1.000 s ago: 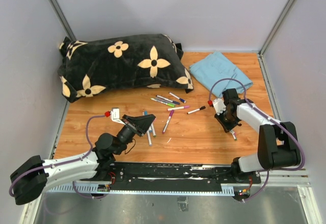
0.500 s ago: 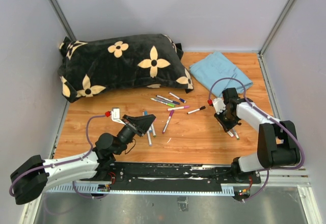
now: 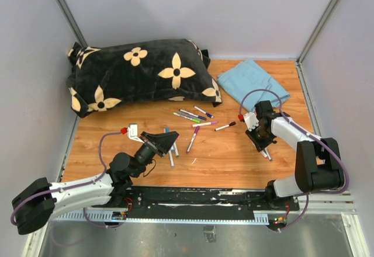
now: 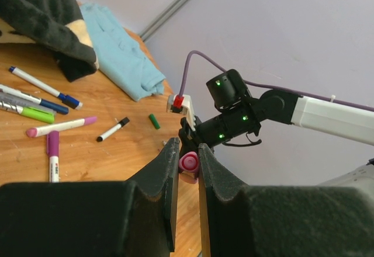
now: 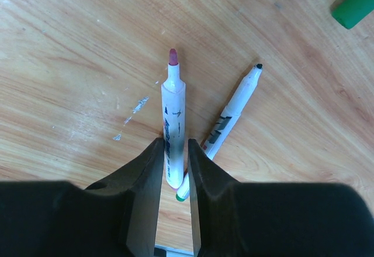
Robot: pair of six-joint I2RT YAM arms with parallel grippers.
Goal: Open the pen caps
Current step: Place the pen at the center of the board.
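Two caps are off their pens. One, a pink cap (image 4: 188, 162), is pinched between the tips of the left jaws, which are closed on it. The other, a green cap (image 4: 153, 121), lies loose on the tabletop (image 3: 222, 159) close to the right arm (image 4: 263, 111) and apart from every pen.

At the right side, the right jaws straddle the white barrel of a pink-tipped pen (image 5: 173, 117), which lies uncapped with its tip pointing away from the wrist. The barrel fills almost the whole gap, but from this close view I cannot tell whether the jaws pinch it or only flank it. A black-tipped pen (image 5: 234, 108), also uncapped, lies just beside it at a slant, its rear end near the right finger.

Between the arms, towards the middle of the wood, several capped pens (image 4: 35, 114) are scattered, with blue, green, pink, purple and black caps fitted. Behind them sit a black pillow (image 3: 137, 70) with cream flowers and, at the far right corner, a folded blue cloth (image 3: 257, 82).
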